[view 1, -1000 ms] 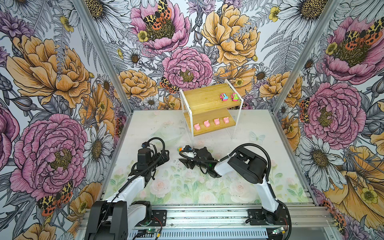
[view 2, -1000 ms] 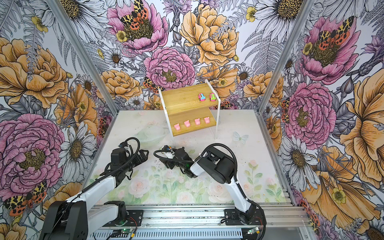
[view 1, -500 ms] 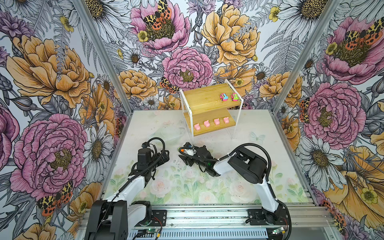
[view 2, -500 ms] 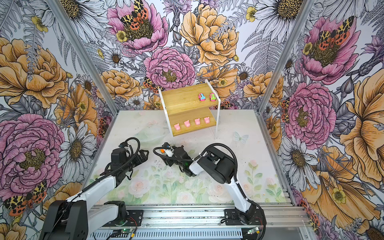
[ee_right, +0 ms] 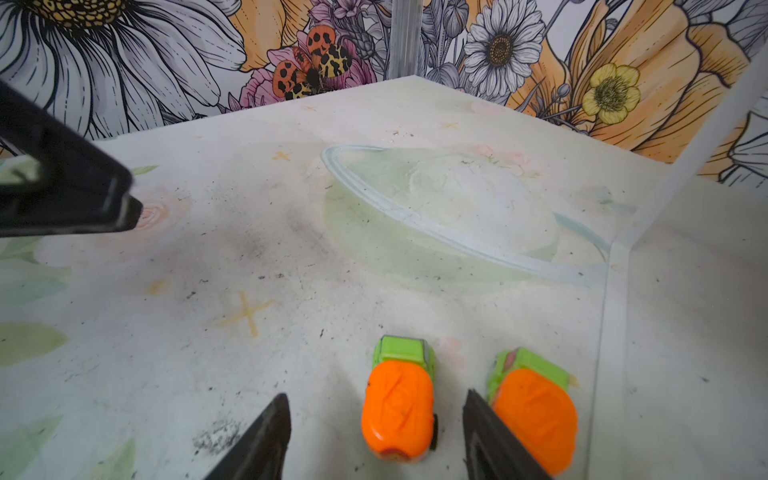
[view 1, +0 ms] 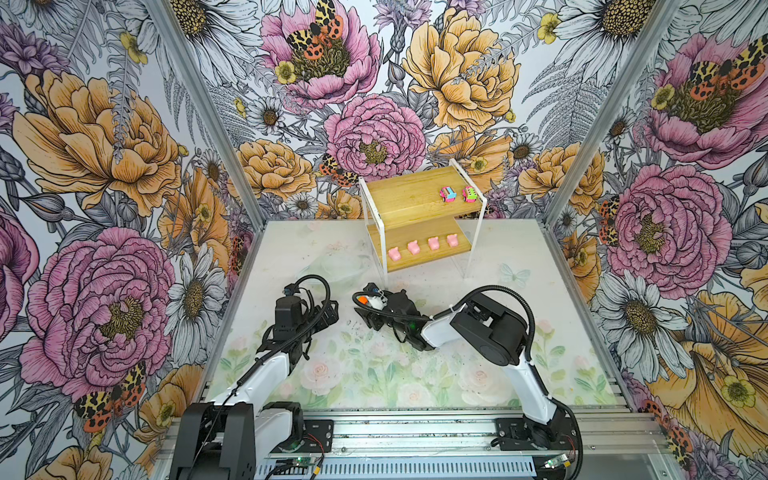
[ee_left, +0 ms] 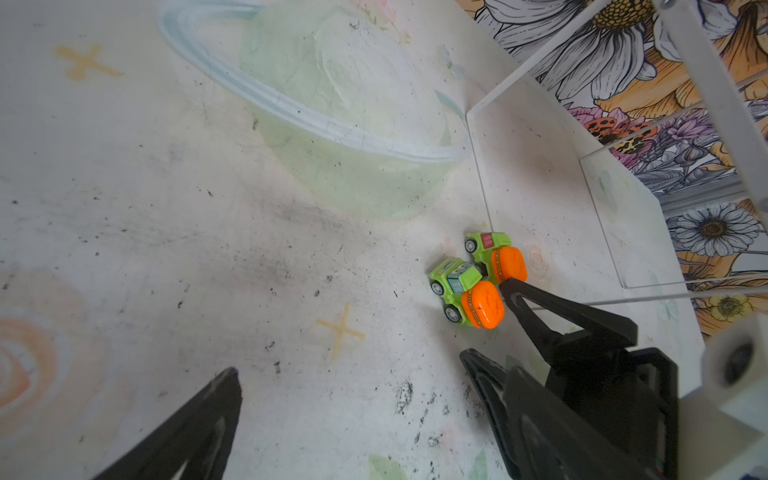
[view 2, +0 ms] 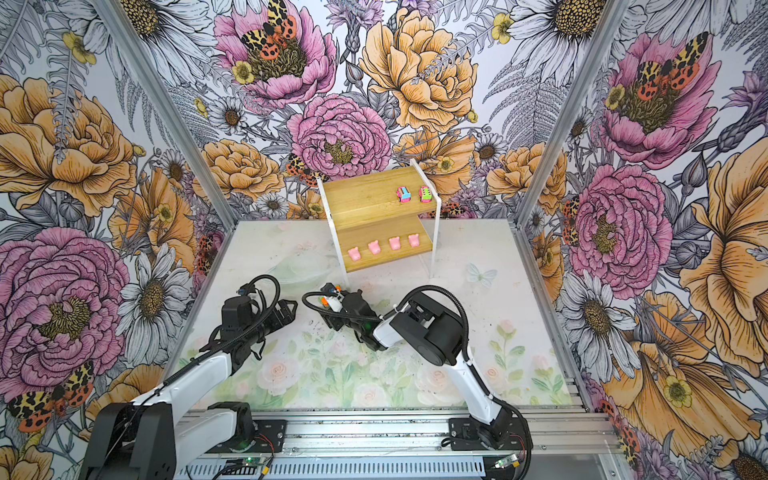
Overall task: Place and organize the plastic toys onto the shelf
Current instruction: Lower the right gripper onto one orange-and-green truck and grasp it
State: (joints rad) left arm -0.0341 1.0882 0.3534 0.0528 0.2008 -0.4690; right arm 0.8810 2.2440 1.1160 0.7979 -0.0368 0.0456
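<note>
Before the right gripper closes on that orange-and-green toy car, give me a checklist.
1. Right gripper open, straddling one orange-and-green plastic toy car: ok.
2. Other orange-and-green car clear of the fingers: not ok, it sits right beside one finger.
3. Fingertips low enough to grip: cannot tell.
4. Left gripper open, apart from both cars: ok.
5. Free room on the upper board of the two-tier bamboo shelf, beside the pink toy cars: ok.

On the far two-tier bamboo shelf (view 1: 399, 195), two pink plastic cars (view 1: 447, 194) are sitting upper right, four pale pink pigs (view 1: 414, 247) are lining the lower board; two orange-and-green cars (ee_left: 469, 297) are lying on the table (view 1: 374, 374) just nearer.
</note>
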